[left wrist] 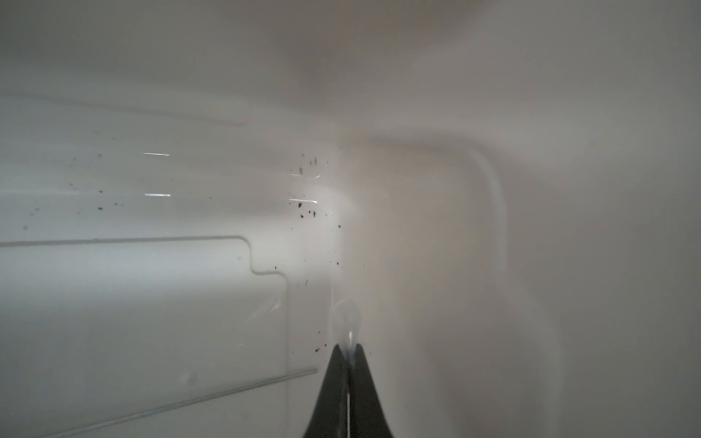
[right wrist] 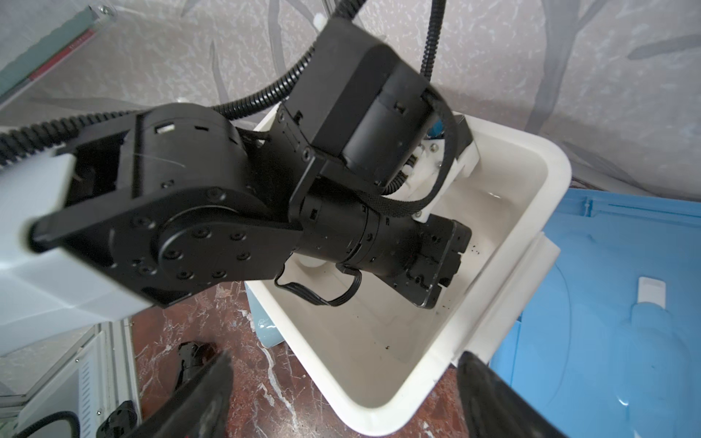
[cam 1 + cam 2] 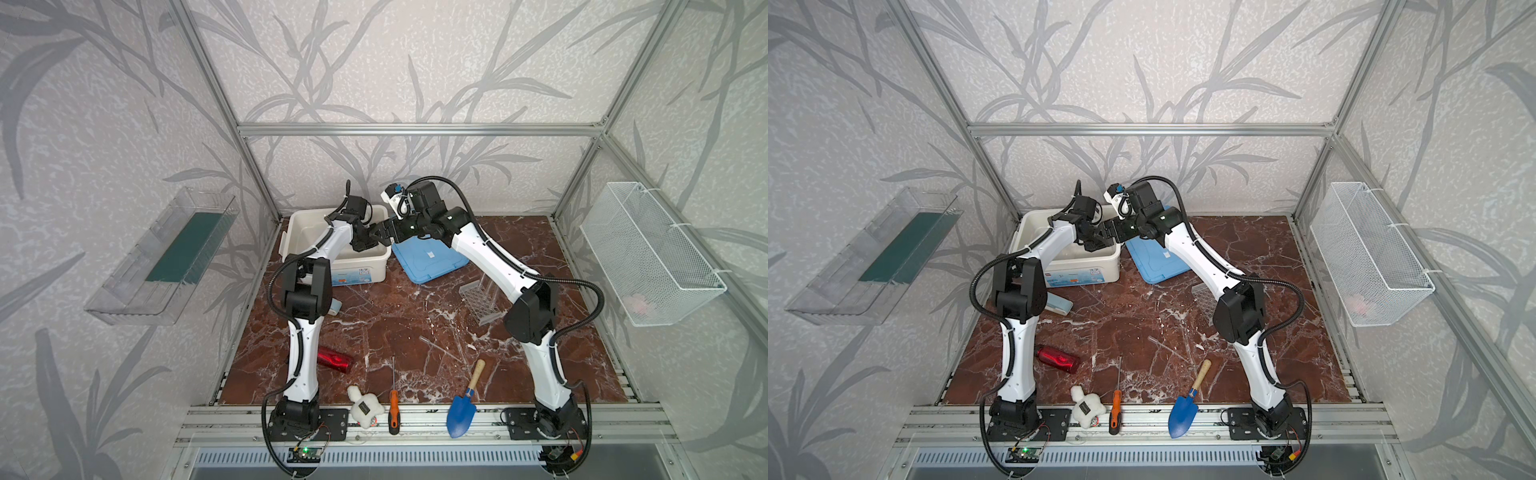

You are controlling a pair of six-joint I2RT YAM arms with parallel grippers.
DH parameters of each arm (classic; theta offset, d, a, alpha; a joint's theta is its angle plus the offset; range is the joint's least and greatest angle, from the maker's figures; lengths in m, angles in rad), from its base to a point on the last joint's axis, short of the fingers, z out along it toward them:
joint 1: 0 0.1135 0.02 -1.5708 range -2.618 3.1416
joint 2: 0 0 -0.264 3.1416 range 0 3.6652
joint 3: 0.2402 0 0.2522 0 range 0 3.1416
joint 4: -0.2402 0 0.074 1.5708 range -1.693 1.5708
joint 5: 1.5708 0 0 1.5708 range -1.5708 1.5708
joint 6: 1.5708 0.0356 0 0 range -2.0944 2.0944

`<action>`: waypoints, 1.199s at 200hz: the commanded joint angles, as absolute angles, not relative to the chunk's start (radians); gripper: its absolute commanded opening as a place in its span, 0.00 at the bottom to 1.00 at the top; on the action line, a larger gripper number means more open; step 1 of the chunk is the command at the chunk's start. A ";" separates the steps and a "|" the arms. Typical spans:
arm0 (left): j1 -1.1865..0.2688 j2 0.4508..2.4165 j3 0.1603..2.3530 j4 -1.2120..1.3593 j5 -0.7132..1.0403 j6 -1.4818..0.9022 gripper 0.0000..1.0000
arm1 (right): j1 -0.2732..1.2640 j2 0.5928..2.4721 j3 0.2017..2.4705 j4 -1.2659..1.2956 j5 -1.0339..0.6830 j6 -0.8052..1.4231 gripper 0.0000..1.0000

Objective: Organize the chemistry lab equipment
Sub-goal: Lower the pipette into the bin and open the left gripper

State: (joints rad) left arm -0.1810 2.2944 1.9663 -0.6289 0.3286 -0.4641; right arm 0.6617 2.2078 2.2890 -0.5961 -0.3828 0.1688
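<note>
My left gripper [image 1: 348, 347] is down inside the white bin [image 3: 296, 232], shut on the end of a thin clear rod [image 1: 346, 320] that sticks out past its tips. Another thin clear rod [image 1: 189, 402] lies on the bin floor. My right gripper [image 2: 345, 394] hangs open over the bin's near right corner [image 2: 383, 413], close beside the left wrist, with nothing between its fingers [image 2: 201, 394]. In both top views the two grippers meet over the bin [image 3: 1034, 232]. The clear grid rack [image 3: 480, 301] stands on the table, partly behind the right arm. A clear rod [image 3: 440, 349] lies loose mid-table.
The bin's blue lid [image 3: 432, 262] lies right of the bin. Along the front edge are a red bottle [image 3: 334, 359], a white plush toy [image 3: 365, 407], an orange-handled screwdriver [image 3: 393, 409] and a blue trowel [image 3: 463, 409]. A wire basket [image 3: 648, 253] hangs on the right wall and a clear shelf [image 3: 162, 257] on the left wall.
</note>
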 commanded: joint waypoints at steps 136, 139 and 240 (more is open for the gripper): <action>-0.189 2.321 1.905 -0.624 0.269 -0.436 0.27 | 0.681 2.210 2.349 -0.693 -0.333 0.118 0.88; -0.189 2.319 1.905 -0.624 0.268 -0.435 0.27 | 0.681 2.208 2.347 -0.693 -0.334 0.117 0.88; -0.191 2.085 1.899 -0.669 0.191 -0.424 0.78 | 0.684 2.059 2.259 -0.713 -0.335 0.113 0.89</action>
State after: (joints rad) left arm -0.1875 2.2013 1.9022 -0.6384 0.2237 -0.4366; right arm 0.6811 2.1738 2.2993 -0.7082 -0.3252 0.1146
